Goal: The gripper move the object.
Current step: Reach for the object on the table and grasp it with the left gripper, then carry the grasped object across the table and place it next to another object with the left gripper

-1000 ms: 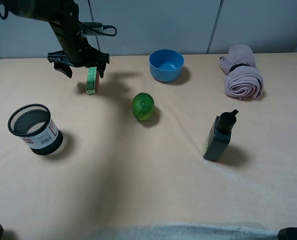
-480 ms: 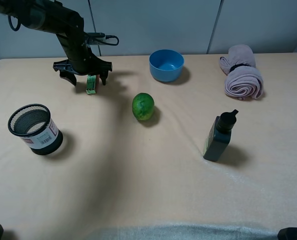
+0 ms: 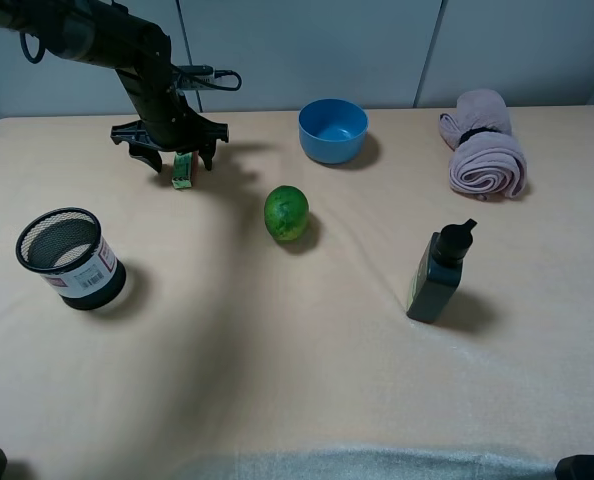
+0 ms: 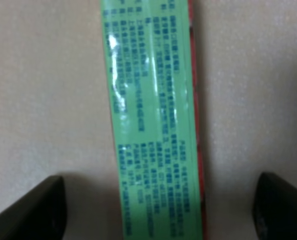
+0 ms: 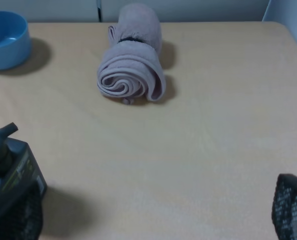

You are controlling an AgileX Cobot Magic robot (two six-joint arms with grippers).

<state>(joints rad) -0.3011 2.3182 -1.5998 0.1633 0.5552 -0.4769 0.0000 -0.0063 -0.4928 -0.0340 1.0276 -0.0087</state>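
Note:
The object, a slim light green box (image 3: 183, 170) with printed marks and a red edge, lies flat on the table at the back left. My left gripper (image 3: 171, 150) is low over it and open. In the left wrist view the box (image 4: 153, 125) runs between the two black fingertips (image 4: 31, 210), with a gap on each side and no contact. My right gripper (image 5: 153, 215) is open and empty, well above the table near the dark bottle (image 5: 8, 160).
A round green fruit (image 3: 286, 212) lies right of the box. A blue bowl (image 3: 333, 129) and a rolled pink towel (image 3: 485, 145) are at the back. A black mesh cup (image 3: 69, 256) stands at the left, a dark bottle (image 3: 440, 271) at the right.
My left gripper has come down and slightly right, from above the box to low around its far end. The box has not moved.

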